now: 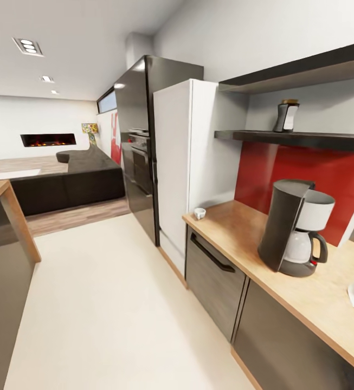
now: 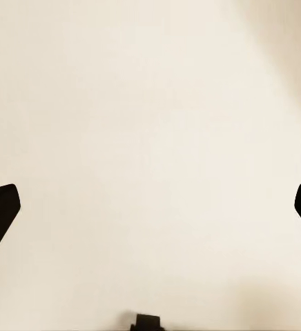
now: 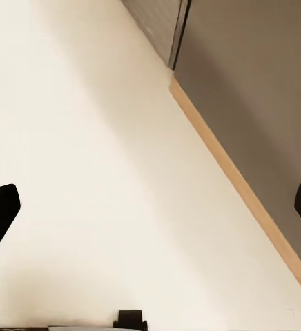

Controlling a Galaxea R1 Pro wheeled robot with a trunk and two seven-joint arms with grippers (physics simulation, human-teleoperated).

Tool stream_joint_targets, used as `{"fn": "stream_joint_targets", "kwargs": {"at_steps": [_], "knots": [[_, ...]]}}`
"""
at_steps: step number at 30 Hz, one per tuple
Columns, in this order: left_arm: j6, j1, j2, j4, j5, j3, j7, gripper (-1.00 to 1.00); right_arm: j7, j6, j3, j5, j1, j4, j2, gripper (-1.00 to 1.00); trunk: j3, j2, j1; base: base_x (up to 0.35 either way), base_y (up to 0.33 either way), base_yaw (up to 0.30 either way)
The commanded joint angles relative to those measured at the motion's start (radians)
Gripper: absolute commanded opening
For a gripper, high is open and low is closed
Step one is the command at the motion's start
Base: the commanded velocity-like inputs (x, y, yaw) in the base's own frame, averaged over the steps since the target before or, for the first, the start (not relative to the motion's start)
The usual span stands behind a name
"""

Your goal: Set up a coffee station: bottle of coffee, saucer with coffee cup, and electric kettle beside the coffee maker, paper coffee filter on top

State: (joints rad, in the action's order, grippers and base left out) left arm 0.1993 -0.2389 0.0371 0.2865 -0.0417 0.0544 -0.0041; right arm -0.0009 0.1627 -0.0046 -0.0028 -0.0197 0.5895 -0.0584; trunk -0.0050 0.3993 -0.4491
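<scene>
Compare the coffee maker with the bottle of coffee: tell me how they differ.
The coffee maker stands on the light-wood countertop; the bottle of coffee stands on the black shelf above it. The coffee maker is much taller and bulkier than the bottle. The coffee maker has a handled carafe at its front; the bottle has a light label and a tan lid. Both are dark and upright.
</scene>
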Motion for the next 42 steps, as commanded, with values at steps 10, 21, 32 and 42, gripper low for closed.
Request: {"fn": "stream_joint_targets", "kwargs": {"at_steps": [10,21,32,42], "knots": [[0.003,0.0,0.0,-0.001,-0.006,0.001,0.0,1.0,0.002,0.004,-0.001,-0.001,0.0,-0.001,0.0,1.0,0.003,0.001,-0.001,0.275,0.236,-0.17],[0.003,0.0,0.0,-0.001,-0.006,0.001,0.0,1.0,0.001,0.003,-0.002,-0.003,0.0,0.001,0.0,1.0,0.008,0.001,-0.001,0.218,0.216,-0.272],[0.003,0.0,0.0,-0.001,-0.006,0.001,0.0,1.0,-0.001,0.003,-0.002,-0.002,0.0,0.001,0.0,1.0,0.009,0.001,-0.001,0.048,0.04,-0.293],[0.003,0.0,0.0,-0.001,-0.006,0.001,0.0,1.0,-0.002,0.003,-0.002,-0.002,0.0,0.001,0.0,1.0,0.009,0.001,-0.001,0.0,0.0,-0.294]]}}
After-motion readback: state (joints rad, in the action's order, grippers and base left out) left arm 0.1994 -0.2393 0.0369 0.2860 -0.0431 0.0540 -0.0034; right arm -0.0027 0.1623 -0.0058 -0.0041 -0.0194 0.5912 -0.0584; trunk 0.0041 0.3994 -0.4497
